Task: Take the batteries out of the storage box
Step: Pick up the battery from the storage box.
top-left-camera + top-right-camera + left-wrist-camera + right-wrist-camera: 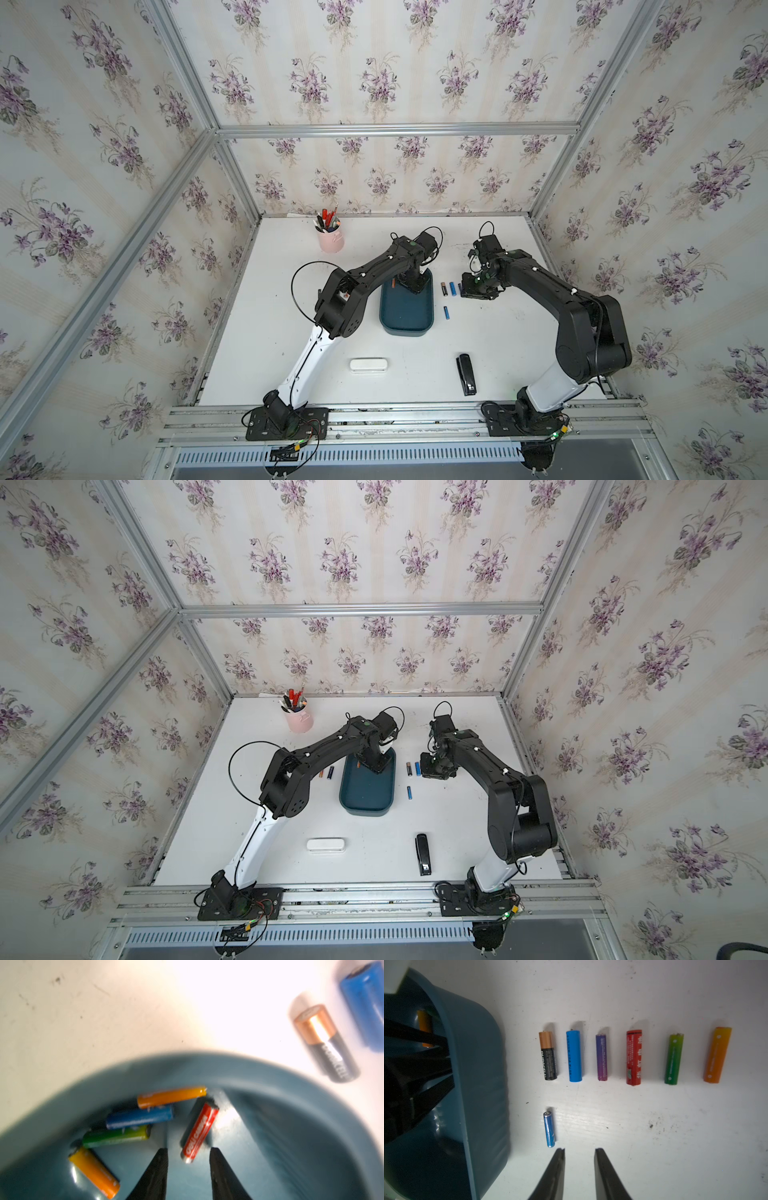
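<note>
The teal storage box [407, 316] sits mid-table. My left gripper [189, 1149] reaches down into its far end, open. A red battery [199, 1132] lies on the box floor with one end between the fingertips, untouched on both sides. Beside it in the box lie an orange [171, 1096], a blue [139, 1118], a green [116, 1136] and another orange battery [94, 1172]. My right gripper [580, 1149] hovers open and empty over the table right of the box, near a small blue battery [549, 1129]. A row of several batteries [634, 1057] lies beyond it.
A pink cup [331, 241] of pens stands at the back left. A white oblong case [368, 365] and a black stapler [466, 374] lie near the front. Two more batteries [330, 773] lie left of the box, under the left arm.
</note>
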`<state>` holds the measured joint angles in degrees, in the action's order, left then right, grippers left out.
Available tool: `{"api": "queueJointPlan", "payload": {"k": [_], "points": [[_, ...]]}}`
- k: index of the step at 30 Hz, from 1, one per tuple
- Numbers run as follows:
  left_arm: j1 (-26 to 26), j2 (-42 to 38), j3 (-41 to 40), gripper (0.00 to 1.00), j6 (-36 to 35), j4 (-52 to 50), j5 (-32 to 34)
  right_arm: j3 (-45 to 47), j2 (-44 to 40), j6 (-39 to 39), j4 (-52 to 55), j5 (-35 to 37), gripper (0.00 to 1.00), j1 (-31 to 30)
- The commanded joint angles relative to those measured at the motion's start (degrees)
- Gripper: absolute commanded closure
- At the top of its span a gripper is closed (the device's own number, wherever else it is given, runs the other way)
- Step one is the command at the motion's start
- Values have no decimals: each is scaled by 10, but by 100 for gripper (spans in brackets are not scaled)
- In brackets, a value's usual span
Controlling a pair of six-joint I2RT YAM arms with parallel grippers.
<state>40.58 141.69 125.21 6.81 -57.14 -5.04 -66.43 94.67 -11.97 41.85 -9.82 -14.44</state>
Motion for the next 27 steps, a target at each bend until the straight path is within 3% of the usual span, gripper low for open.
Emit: {"api": "queueJointPlan", "payload": {"k": [1,16,27], "points": [[0,16,15,62,-6,2,-14,-4,5,3,3,4,70,3],[6,42,36,72,18,-1,-28,-5,8,6,-4,-13,70,10],[7,44,33,89,43,-30,-14,2,0,7,-8,-11,70,11]]}}
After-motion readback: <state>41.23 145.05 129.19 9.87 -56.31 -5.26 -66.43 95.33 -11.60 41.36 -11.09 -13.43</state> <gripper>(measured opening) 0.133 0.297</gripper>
